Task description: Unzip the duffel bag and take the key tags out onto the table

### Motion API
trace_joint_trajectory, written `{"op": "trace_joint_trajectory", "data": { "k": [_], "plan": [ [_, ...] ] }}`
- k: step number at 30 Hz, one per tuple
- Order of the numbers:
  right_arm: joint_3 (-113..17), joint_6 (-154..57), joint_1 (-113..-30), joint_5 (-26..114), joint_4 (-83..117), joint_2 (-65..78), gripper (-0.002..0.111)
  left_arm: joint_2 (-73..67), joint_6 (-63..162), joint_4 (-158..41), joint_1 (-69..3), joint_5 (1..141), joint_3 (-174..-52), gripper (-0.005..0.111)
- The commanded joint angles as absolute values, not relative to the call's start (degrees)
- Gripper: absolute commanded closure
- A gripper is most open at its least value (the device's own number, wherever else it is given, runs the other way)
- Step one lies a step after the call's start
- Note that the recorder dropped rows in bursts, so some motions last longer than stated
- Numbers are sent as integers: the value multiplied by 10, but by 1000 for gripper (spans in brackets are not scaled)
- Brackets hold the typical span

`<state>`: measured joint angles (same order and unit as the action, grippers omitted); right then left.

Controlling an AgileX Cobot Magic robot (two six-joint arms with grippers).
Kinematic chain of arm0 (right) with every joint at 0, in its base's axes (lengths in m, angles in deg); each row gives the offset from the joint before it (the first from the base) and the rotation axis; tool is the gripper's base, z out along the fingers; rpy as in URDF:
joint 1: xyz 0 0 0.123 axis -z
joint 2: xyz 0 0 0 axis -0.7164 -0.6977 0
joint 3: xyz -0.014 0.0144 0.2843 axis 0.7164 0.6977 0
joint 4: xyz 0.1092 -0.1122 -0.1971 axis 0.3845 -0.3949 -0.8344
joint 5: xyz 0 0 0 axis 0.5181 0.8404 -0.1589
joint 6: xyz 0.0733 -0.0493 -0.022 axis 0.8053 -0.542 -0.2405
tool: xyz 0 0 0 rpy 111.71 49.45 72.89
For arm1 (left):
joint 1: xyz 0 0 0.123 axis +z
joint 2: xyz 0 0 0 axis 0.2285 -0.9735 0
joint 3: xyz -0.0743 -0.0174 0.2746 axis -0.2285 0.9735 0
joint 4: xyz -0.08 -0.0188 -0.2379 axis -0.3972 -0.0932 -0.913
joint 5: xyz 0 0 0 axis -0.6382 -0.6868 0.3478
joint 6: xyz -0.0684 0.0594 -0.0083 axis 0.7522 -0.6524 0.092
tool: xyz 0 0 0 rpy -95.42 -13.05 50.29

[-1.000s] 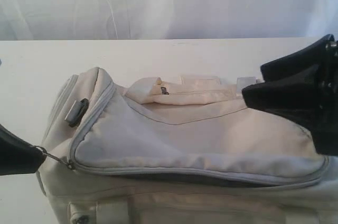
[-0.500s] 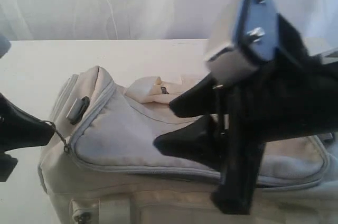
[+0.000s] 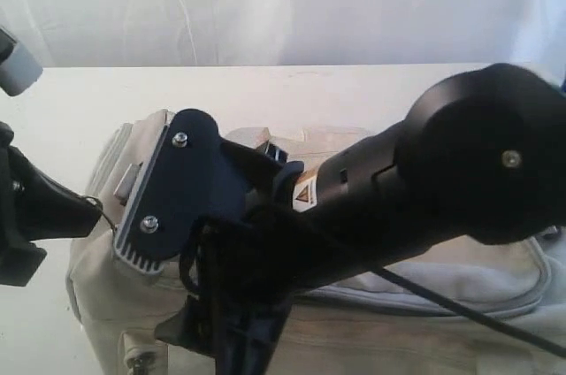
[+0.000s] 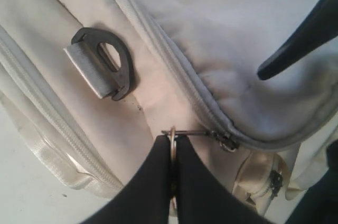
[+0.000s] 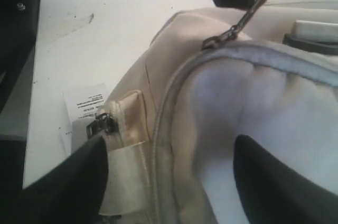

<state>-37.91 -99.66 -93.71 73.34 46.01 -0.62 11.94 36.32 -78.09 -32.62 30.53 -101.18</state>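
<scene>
the white table (image 3: 371, 88) bears the cream duffel bag (image 3: 495, 264). the right gripper (image 5: 169, 150) hangs spread wide over the bag's top flap, near its left end. there the left gripper (image 4: 170, 145) is pressed together, pinching the zipper ring (image 4: 172, 133).

white table (image 3: 354, 92), cream duffel bag (image 3: 495, 273) on it, printed paper slip (image 5: 84, 102) beside bag

Cream-beige duffel bag (image 4: 222, 28), piping (image 4: 280, 142) apparently grey, black strap ring (image 4: 120, 60), white table (image 3: 265, 92)
</scene>
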Motion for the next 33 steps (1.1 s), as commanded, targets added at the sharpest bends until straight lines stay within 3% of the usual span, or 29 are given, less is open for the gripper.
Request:
{"op": "trace_joint_trajectory", "data": {
  "k": [1,8,19,33],
  "plan": [
    [-381,-983,-943,718,445,-23,59,121,362,-781,-325,280,-1041,107],
    [-381,-973,-943,751,445,-32,108,117,362,-781,-325,300,-1052,107],
    [-381,-975,-943,783,447,-32,108,37,359,-801,-325,366,-1065,107],
    [-381,-969,-943,791,447,-32,108,-116,335,-794,-325,389,-1229,107]
  ]
}}
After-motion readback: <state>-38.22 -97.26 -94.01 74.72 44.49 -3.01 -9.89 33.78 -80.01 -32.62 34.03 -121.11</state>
